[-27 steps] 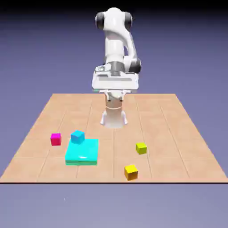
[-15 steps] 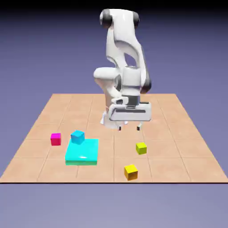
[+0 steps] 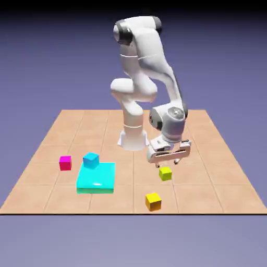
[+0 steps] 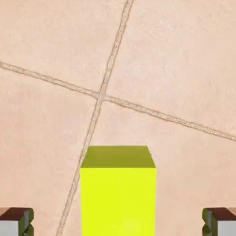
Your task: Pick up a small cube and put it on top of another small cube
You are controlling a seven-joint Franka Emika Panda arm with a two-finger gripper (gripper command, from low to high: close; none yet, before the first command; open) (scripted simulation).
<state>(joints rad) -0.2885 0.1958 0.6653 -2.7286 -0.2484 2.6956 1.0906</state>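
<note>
Tiled tabletop (image 3: 208, 156) under blue-violet backdrop. Exterior view alone shows golden yellow-orange cube (image 3: 153, 201), magenta cube (image 3: 65, 162), blue cube (image 3: 90, 160) on top of cyan slab (image 3: 96, 178). Hand view alone shows fingertips (image 4: 16, 222) at lower corners, lime cube (image 4: 118, 193) centred between them, untouched. Jaws (image 3: 167, 162) fully spread, empty, just above lime cube (image 3: 165, 173).

We see the small cube (image 3: 165, 173) right of centre, another small cube (image 3: 153, 201) below it, and the slab (image 3: 96, 178) lower left.
</note>
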